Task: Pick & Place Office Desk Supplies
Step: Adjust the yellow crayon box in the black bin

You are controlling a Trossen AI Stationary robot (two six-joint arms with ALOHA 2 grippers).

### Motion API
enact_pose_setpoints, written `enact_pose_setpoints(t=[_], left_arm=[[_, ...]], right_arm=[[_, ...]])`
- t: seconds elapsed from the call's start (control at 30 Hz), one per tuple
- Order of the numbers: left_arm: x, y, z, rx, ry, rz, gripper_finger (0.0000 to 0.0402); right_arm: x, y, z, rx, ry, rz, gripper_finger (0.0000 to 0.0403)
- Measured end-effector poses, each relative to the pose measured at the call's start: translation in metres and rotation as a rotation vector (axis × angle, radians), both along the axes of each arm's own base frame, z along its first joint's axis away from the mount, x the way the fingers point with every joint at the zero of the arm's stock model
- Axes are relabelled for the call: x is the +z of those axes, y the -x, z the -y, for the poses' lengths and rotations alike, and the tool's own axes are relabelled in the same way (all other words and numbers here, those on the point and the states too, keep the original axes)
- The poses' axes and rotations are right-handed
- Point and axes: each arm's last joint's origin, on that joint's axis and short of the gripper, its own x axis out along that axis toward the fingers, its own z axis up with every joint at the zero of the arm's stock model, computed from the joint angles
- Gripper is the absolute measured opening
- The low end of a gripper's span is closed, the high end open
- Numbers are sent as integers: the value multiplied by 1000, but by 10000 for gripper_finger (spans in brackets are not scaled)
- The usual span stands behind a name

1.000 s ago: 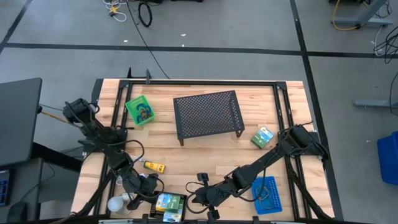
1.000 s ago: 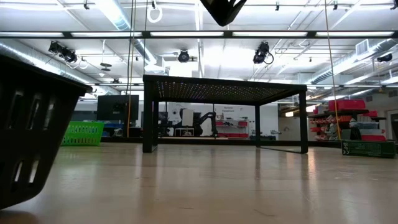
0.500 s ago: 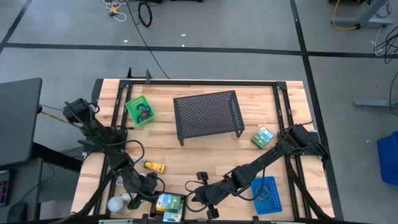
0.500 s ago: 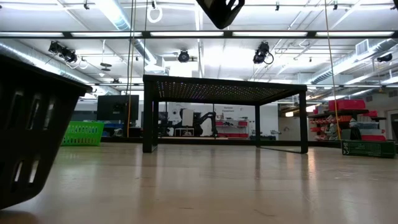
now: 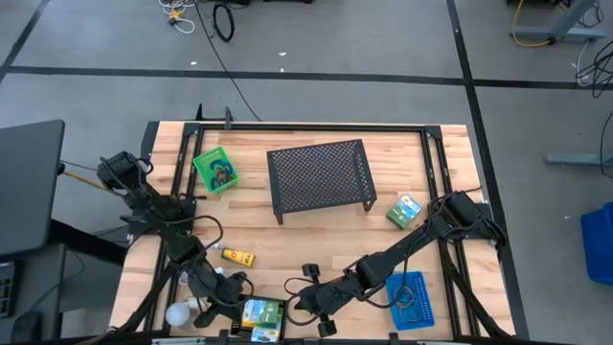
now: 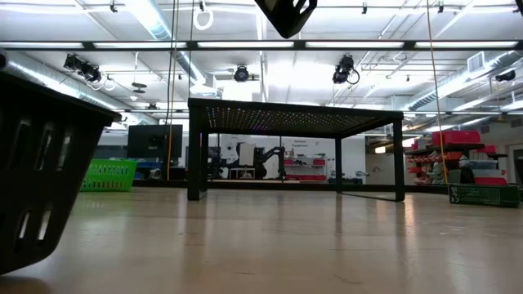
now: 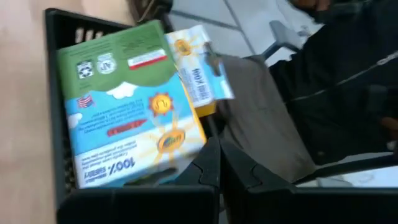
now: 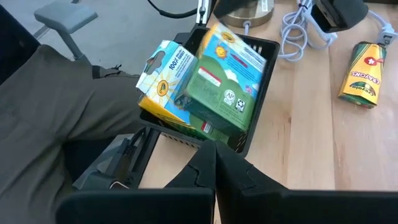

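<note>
Both grippers sit closed and empty at the surface's near edge, the left gripper (image 5: 230, 285) and right gripper (image 5: 299, 304) flanking the black tray (image 8: 252, 134). Green-blue packets (image 8: 219, 84) stand crowded in it, evidently deposited; the yellow block (image 5: 238, 256) lies nearby on the surface, judged outstanding.

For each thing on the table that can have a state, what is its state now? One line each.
Black tray: at the table's near edge, holding green-blue packets stacked crookedly.
Green tray: upright, something dark inside.
Blue tray: loops inside.
Yellow block: lying flat.
Left gripper: shut, empty.
Right gripper: shut, empty.
</note>
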Motion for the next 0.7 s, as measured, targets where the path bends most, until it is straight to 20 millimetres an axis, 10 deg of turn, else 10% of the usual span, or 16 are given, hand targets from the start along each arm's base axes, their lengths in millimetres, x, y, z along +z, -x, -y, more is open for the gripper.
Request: enact_pose_setpoints(t=[0.7], left_arm=[[-10,7,-7,143,-80,-255,1]], right_arm=[[-2,3,-1,14,29,-20,0]])
